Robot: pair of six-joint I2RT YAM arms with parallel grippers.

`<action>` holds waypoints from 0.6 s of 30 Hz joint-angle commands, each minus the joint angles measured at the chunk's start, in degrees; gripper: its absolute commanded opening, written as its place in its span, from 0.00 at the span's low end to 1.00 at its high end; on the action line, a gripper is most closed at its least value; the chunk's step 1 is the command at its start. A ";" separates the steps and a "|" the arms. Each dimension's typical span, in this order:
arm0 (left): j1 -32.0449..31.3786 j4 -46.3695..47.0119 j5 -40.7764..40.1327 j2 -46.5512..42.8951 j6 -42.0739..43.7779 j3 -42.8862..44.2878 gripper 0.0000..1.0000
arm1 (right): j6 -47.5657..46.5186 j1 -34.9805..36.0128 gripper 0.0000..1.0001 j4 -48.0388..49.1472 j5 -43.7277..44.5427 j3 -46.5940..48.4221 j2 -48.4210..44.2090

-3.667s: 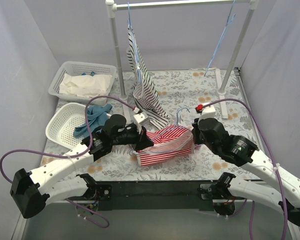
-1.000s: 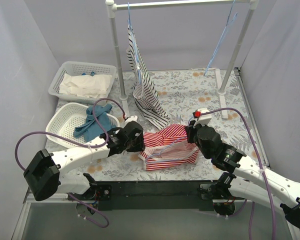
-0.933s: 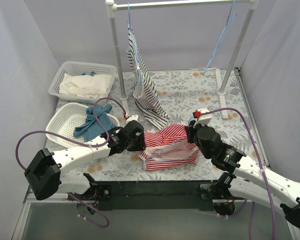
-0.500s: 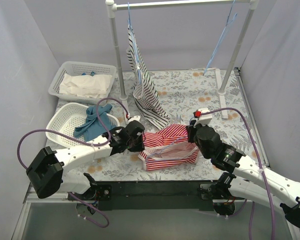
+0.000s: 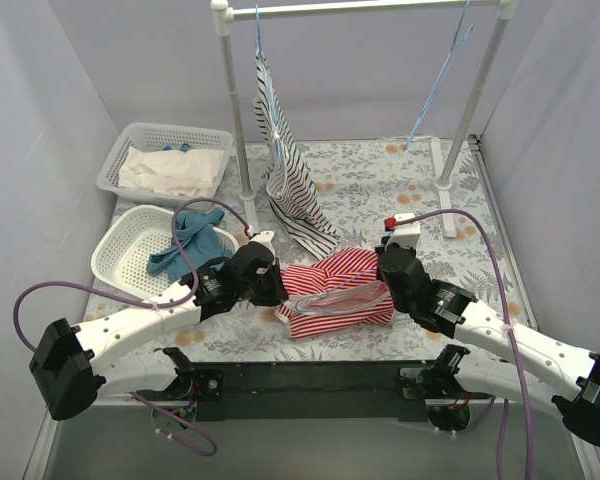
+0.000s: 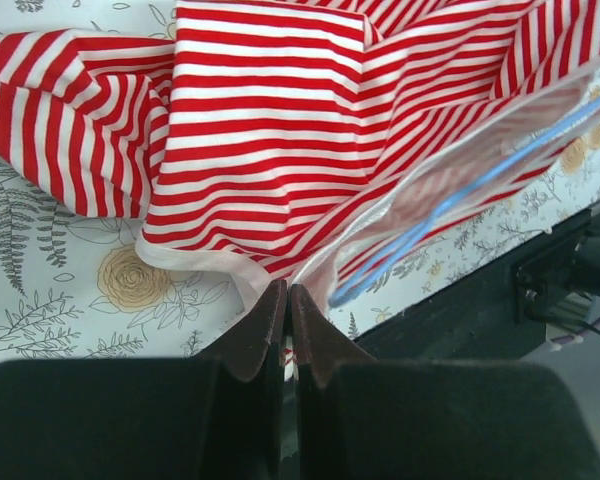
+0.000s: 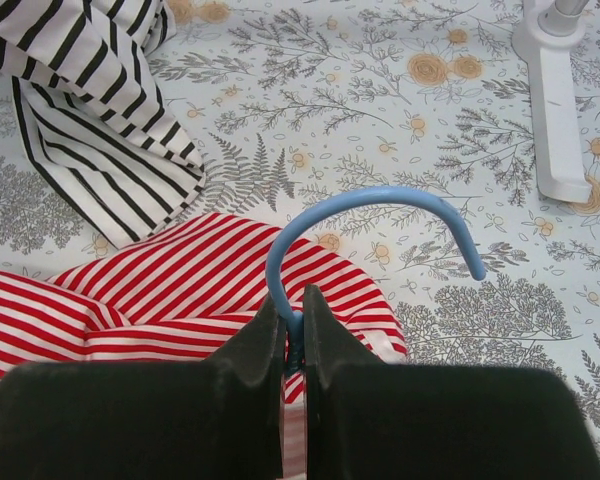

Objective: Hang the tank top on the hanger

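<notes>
At the left edge of the tank top (image 6: 270, 130), clamped onto its hem with left jaws; at its right, onto hanger (image 7: 375, 198) with right jaws.

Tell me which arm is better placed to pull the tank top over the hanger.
Probably the left: the left gripper is shut on the tank top at its white edge, while the right gripper clamps the hanger under its hook and can steady it.

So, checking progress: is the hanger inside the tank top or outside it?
Not fully inside yet: the hanger's arm shows bare at the tank top's open edge, not only its hook.
</notes>
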 commanded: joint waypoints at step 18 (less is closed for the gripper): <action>-0.90 -0.73 0.78 0.19 3.80 3.93 0.00 | 2.78 0.73 0.01 1.38 2.68 2.70 -0.91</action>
